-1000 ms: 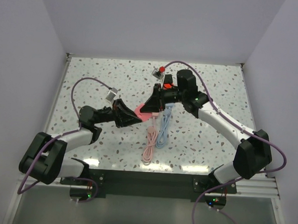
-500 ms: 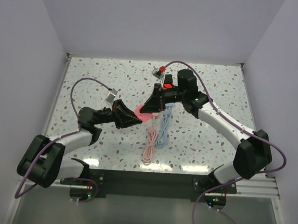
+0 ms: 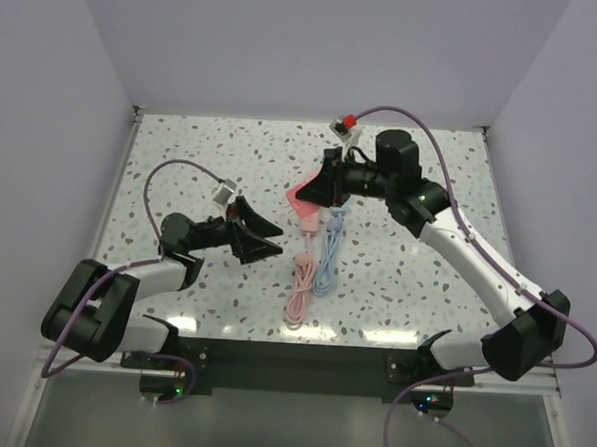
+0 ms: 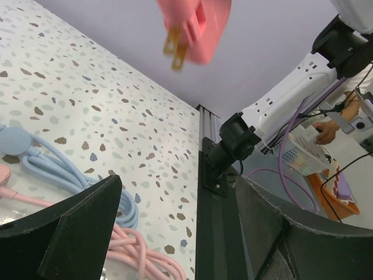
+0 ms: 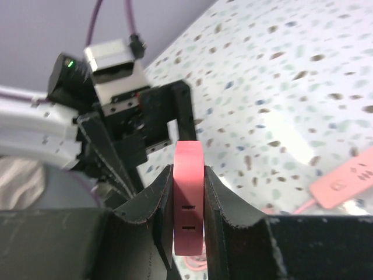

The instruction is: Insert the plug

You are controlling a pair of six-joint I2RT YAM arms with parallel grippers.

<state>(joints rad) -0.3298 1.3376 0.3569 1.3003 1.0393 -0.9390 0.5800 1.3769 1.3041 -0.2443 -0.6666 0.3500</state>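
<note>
one pink plug [image 3: 298,195], one pink cable [image 3: 299,289], one blue cable [image 3: 327,270].

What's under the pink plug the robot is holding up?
The pink plug hangs in the air, pinched in the right gripper. Below it is the speckled table, with a pink cable and a blue cable. From above, the plug covers the spot right underneath.

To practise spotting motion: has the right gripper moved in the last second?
Yes. The right gripper, shut on the pink adapter, has shifted toward the far wall, away from the coiled cables.
</note>
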